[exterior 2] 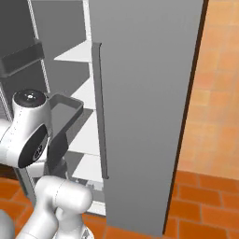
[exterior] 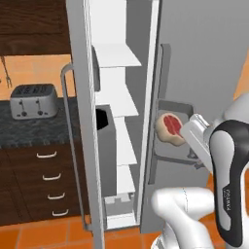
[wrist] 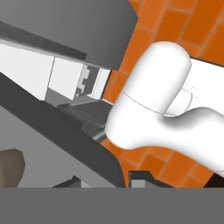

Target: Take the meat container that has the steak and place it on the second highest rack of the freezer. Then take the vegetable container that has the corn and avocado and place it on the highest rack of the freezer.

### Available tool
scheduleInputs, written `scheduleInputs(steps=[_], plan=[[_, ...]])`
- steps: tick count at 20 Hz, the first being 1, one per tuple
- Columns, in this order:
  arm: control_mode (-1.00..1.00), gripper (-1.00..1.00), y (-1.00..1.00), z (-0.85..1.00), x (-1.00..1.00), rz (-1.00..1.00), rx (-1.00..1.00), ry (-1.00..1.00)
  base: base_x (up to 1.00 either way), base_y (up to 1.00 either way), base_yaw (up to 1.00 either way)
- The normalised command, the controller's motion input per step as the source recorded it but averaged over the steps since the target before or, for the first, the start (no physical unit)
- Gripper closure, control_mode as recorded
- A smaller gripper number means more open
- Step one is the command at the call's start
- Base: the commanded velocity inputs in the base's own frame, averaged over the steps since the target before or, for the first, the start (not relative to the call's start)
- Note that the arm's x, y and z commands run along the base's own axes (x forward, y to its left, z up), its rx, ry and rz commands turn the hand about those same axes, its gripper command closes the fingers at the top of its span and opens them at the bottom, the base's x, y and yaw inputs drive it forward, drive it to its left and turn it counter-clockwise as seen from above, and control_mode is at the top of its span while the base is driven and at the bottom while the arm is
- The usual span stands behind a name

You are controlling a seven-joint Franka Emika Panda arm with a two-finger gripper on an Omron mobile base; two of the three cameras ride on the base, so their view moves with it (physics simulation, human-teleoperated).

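Left base view: you have the grey meat container (exterior: 171,131) in the air just outside the open freezer (exterior: 112,121), tipped toward the camera with the steak (exterior: 171,125) inside. Your gripper (exterior: 187,138) is pinched on the container's rim, fingers nearly together. The container sits about level with the freezer's middle shelves, not yet past the door edge. By my reading, you are mid-carry on the first half: the second highest rack (exterior: 114,99) is bare, and the highest rack (exterior: 115,56) is bare too. The corn and avocado tub is left to fetch.
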Motion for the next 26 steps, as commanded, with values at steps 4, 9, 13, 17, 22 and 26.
scheduleInputs(steps=[4, 9, 13, 17, 22, 26], plan=[[1.00, 1.00, 0.00, 0.00, 0.00, 0.00, 0.00, 0.00, 0.41, 0.36, 0.19], [1.00, 1.00, 0.00, 0.00, 0.00, 0.00, 0.00, 0.00, 0.33, -0.48, 0.29], [1.00, 1.00, 0.00, 0.00, 0.00, 0.00, 0.00, 0.00, 0.62, -0.08, 0.22], [1.00, 1.00, 0.00, 0.00, 0.00, 0.00, 0.00, 0.00, 0.66, -0.03, 0.16], [1.00, 1.00, 0.00, 0.00, 0.00, 0.00, 0.00, 0.00, 0.30, -0.06, 0.11], [1.00, 1.00, 0.00, 0.00, 0.00, 0.00, 0.00, 0.00, 0.19, -0.22, 0.21]])
